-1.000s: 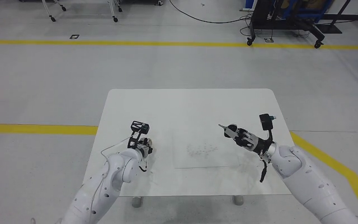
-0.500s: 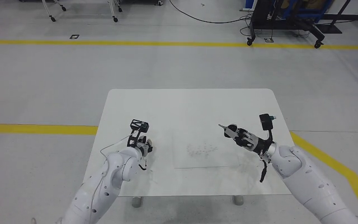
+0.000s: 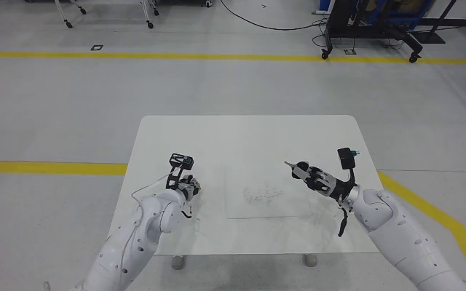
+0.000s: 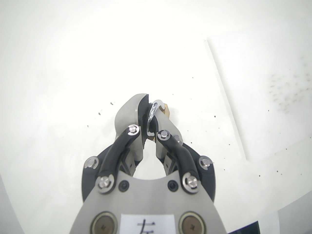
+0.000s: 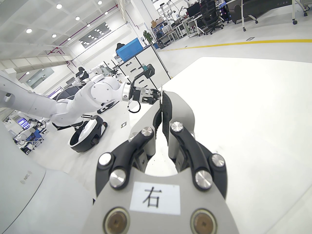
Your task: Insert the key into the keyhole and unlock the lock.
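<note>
Left gripper (image 4: 148, 113) jaws drawn almost together, clamped on the curved silver metal shackle (image 4: 152, 113) of a small brass padlock (image 4: 166, 112); brass body protruding just past the fingertips, keyhole not discernible. Positioned over the left part of the white rectangular table (image 3: 247, 138), about midway between the table's near and far edges; contact between padlock and table surface not determinable. Right gripper (image 5: 163, 98) jaws pressed fully shut on a thin silver metal key (image 5: 161, 89), with only the blade tip projecting beyond the black ribbed pads (image 5: 168, 109). Held above the right part of the table, blade directed across the table toward its left side. Both grippers well apart over the table, with a patch of small dark specks (image 3: 263, 193) on the table surface between them, nearer the table's centre than the robot-side edge.
</note>
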